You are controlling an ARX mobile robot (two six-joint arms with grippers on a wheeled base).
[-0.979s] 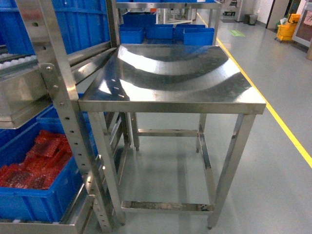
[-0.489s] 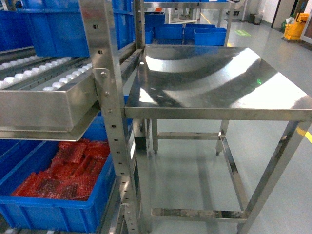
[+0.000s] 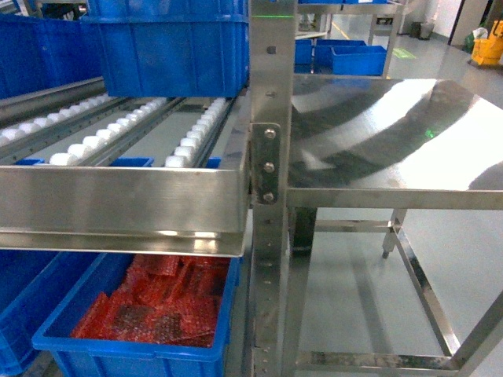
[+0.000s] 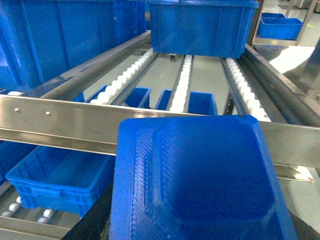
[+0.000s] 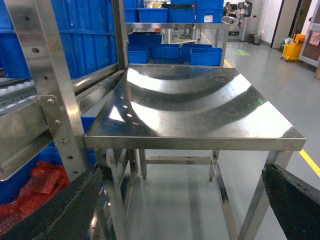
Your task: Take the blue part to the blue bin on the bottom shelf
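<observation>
Filling the near foreground of your left wrist view, the blue part [image 4: 200, 180], a moulded tray-like piece, sits right under the camera; the left pincer's fingers are hidden, so you cannot tell their grip. The right pincer [image 5: 185, 210] stands wide, dark fingers [image 5: 60, 210] at both lower corners. Just beyond the part runs the flat steel front rail [image 4: 60, 122] of a roller level. Below it, the bottom shelf [image 4: 30, 227] carries an open blue bin [image 4: 62, 182]. Rightward, the steel bench [image 3: 393, 149] leaves open floor [image 3: 354, 298] beneath.
</observation>
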